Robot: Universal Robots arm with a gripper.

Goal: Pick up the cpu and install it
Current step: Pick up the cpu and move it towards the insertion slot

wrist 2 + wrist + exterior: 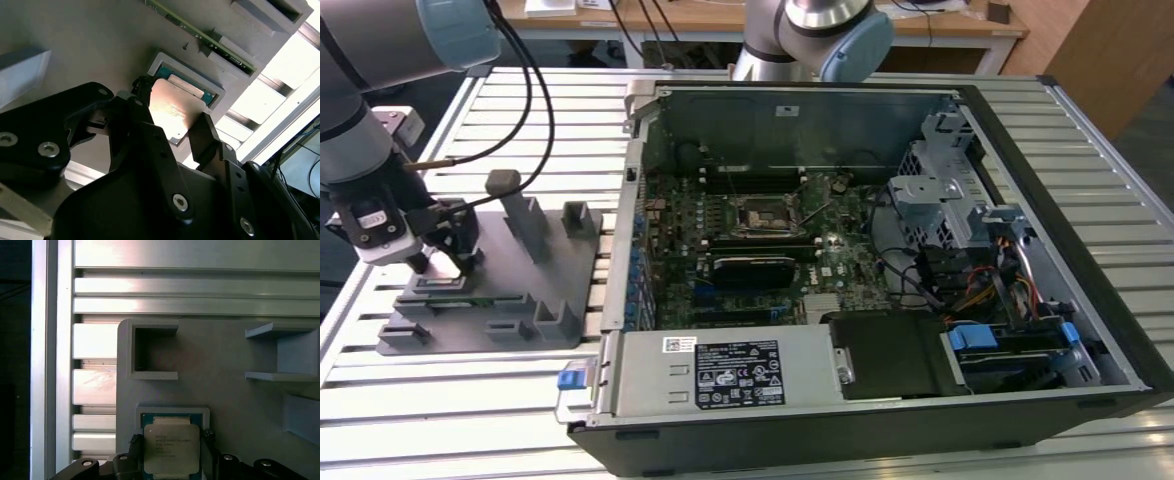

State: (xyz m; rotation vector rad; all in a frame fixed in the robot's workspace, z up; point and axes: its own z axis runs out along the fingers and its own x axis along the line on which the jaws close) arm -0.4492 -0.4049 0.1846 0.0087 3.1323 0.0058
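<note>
The cpu (pixel 172 447) is a thin square chip with a silvery top. It sits over a shallow square pocket of the grey fixture (pixel 520 290), on the exterior view's left. My gripper (pixel 171 440) straddles it, with one black finger pressed against each of two opposite edges. In the second wrist view the cpu (pixel 172 112) overlaps the pocket's rim and looks slightly raised between the gripper (pixel 173 106) fingers. In the exterior view the gripper (pixel 434 262) hangs low over the fixture's left side. The black-and-metal socket (pixel 761 213) lies on the motherboard inside the open case.
The open computer case (pixel 1067 200) lies on its side across the slatted metal table (pixel 467 400). It holds drive cages, cables and a power supply. Upright posts (pixel 527 215) rise from the fixture just beside my gripper. A second arm's base (pixel 821 35) stands behind the case.
</note>
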